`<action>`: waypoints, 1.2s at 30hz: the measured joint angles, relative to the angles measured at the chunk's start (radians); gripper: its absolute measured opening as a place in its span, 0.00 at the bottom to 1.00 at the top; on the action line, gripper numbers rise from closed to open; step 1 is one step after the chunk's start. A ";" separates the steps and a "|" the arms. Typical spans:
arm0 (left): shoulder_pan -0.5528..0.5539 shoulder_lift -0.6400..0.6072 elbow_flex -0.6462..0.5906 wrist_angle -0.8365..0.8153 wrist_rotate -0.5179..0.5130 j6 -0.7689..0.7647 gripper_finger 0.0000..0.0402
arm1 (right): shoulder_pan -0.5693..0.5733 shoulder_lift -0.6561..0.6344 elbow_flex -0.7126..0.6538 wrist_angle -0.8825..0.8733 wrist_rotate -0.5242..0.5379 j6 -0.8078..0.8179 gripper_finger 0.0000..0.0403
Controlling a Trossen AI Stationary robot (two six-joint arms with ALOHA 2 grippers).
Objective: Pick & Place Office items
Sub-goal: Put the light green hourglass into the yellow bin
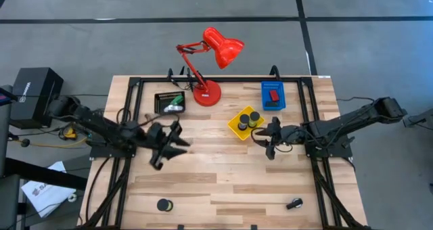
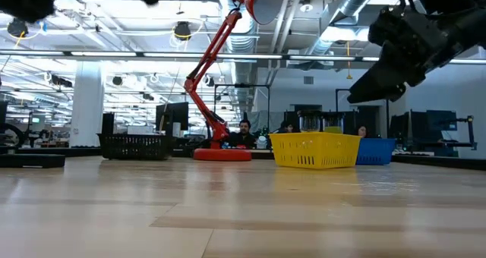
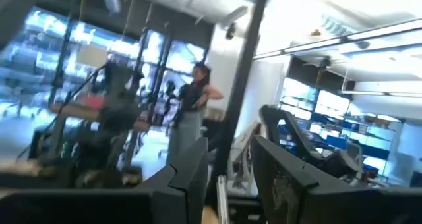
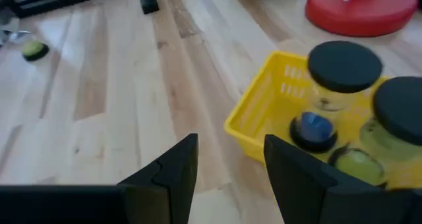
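Overhead, the left gripper [image 1: 177,141] hovers open and empty over the worktop [image 1: 223,176], near the black tray [image 1: 169,102]. The right wrist view shows black-lidded jars [image 4: 344,69] inside the yellow tray [image 4: 264,128], just beyond the open, empty right gripper [image 4: 227,165].
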 joint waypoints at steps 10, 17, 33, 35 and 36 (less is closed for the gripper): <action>-0.239 0.081 0.299 -0.391 -0.428 0.301 0.28 | 0.097 0.000 0.000 0.191 0.000 -0.084 0.41; -0.292 0.185 0.542 -0.841 -0.526 0.332 0.33 | 0.149 0.000 0.000 0.211 0.000 -0.124 0.41; -0.315 0.407 0.890 -1.610 -0.192 -0.326 0.57 | 0.151 0.000 0.000 0.187 0.001 -0.124 0.41; -0.332 0.412 0.861 -1.622 -0.086 -0.419 0.56 | 0.152 0.001 0.000 0.184 0.001 -0.123 0.41; -0.344 0.414 0.844 -1.624 -0.048 -0.454 0.56 | 0.155 0.001 0.000 0.180 0.001 -0.123 0.41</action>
